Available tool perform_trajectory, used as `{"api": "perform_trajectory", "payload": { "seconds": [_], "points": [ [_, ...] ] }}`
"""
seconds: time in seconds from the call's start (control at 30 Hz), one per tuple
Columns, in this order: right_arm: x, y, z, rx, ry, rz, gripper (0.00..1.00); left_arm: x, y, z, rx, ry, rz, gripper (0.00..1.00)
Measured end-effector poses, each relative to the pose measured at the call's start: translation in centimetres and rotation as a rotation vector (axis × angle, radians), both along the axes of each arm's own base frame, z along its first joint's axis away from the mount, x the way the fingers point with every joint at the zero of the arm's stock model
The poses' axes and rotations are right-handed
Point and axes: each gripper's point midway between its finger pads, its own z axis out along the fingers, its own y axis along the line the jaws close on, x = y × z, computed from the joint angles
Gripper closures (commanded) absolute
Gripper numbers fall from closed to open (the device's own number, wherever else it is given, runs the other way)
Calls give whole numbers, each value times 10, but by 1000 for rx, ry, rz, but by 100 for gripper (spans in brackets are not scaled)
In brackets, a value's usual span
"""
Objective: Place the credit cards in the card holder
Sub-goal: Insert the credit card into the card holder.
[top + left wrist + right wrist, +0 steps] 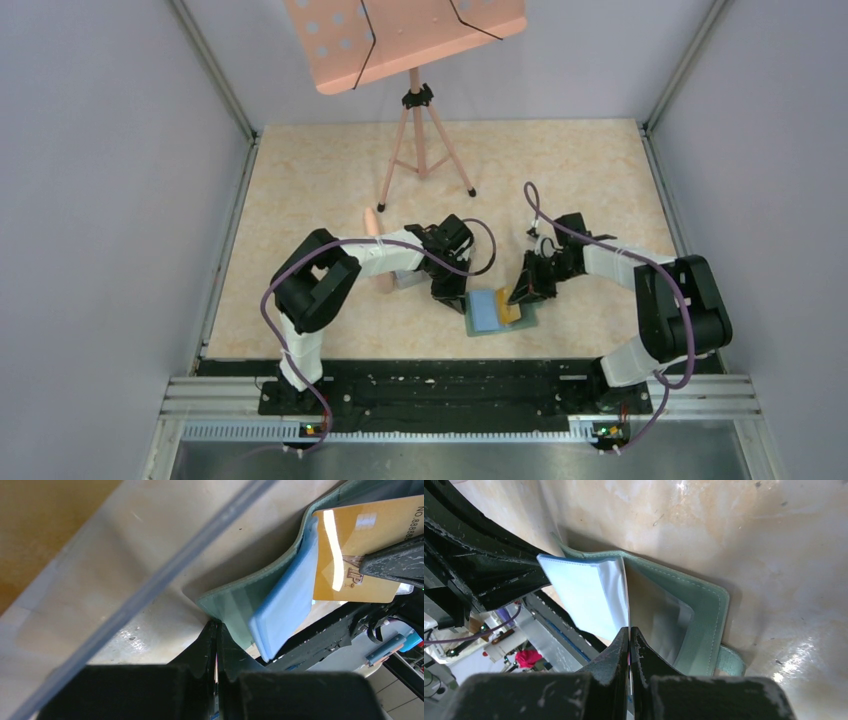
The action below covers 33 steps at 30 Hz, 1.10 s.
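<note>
The sage-green card holder [528, 318] lies open near the table's front, its pale blue sleeves [485, 310] fanned up. In the left wrist view my left gripper [216, 626] is shut on a corner of the card holder's green cover [232, 605], beside the blue sleeves [287, 602]. An orange-yellow credit card [357, 550] stands over the open holder, pinched by my right gripper's fingers [395, 562]. In the right wrist view my right gripper [629, 630] is shut on that card, seen edge-on [626, 597], between the sleeves [584, 595] and the green cover [704, 615].
A peach music stand on a tripod [420, 130] stands at the back of the table. A peach object [373, 222] and a pale boxy thing [405, 281] lie partly under my left arm. A clear plastic edge [150, 590] crosses the left wrist view. Grey walls close both sides.
</note>
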Motion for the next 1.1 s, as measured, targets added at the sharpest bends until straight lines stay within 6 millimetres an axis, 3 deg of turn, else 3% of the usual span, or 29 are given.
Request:
{"api": "perform_trajectory", "payload": {
  "seconds": [0.87, 1.1],
  "points": [
    [-5, 12, 10, 85, -35, 18, 100, 0, 0, 0, 2, 3, 2, 99],
    [-15, 15, 9, 124, -11, 32, 100, 0, 0, 0, 2, 3, 3, 99]
  ]
}}
